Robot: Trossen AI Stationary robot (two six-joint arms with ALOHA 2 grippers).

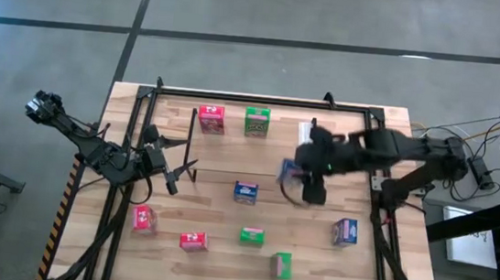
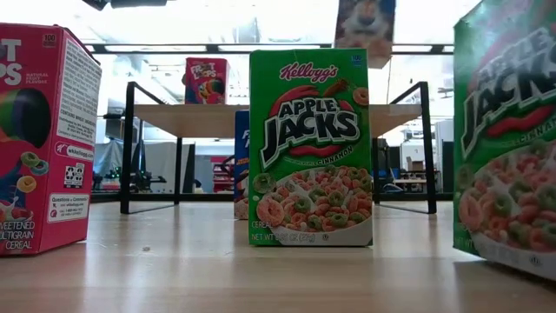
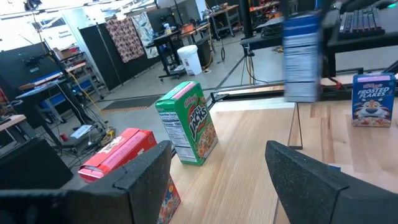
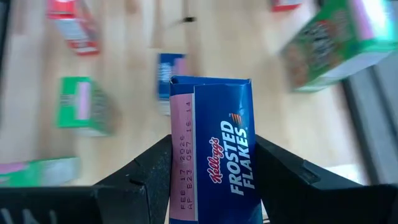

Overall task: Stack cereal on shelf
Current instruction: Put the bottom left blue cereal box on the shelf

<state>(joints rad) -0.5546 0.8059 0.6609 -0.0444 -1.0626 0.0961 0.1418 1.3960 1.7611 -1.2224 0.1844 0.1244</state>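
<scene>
From above, the desk (image 1: 221, 248) carries three red boxes (image 1: 211, 119), three green boxes (image 1: 256, 120) and two free blue boxes (image 1: 246, 191); a third blue box (image 1: 289, 170) is clamped in the right tool (image 1: 306, 178), over the shelf (image 1: 344, 121), just right of the desk's middle. The left tool (image 1: 183, 168) waits at the desk's left, fingers apart.

At desk level, two green Apple Jacks boxes (image 2: 311, 148) and a red box (image 2: 43, 139) stand near; another red box (image 2: 206, 81) stands on the shelf (image 2: 278, 109).

The left wrist view shows its fingers (image 3: 143, 171) spread, one green box (image 3: 186, 123), one red box (image 3: 118, 149).

The right wrist view shows the Frosted Flakes box (image 4: 214, 162) pinched between both fingers (image 4: 149, 174).
</scene>
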